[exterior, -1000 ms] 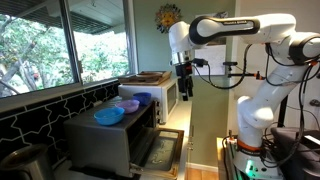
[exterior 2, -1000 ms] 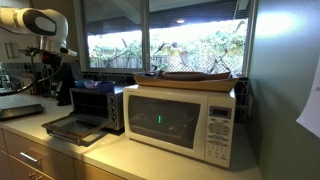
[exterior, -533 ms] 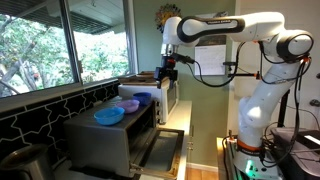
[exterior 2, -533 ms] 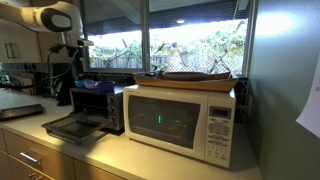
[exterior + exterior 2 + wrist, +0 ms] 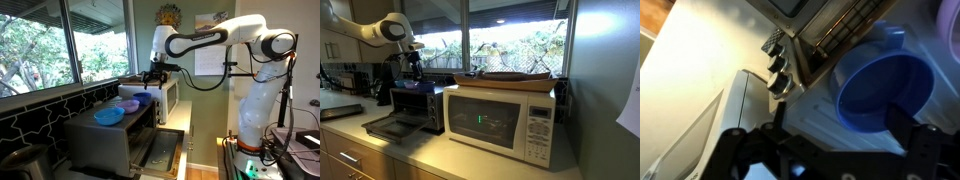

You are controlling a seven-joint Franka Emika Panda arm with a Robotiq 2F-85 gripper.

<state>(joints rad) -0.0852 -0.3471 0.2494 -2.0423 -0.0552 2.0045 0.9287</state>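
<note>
My gripper hangs open above the top of a silver toaster oven, close to the microwave's end. In the wrist view the open gripper has nothing between its dark fingers. A blue bowl lies just beyond them on the oven's pale top. A purple bowl shows at the upper right edge. From outside, the blue bowls and purple bowl sit in a row on the oven top. In an exterior view the gripper hovers over the toaster oven.
The oven's door hangs open over the counter, and its knobs show below me. A white microwave stands beside it with a flat wooden tray on top. Windows run behind the counter.
The arm has swung, bringing the gripper over the toaster oven's top. The jaws have stayed open and the bowls have not moved.
</note>
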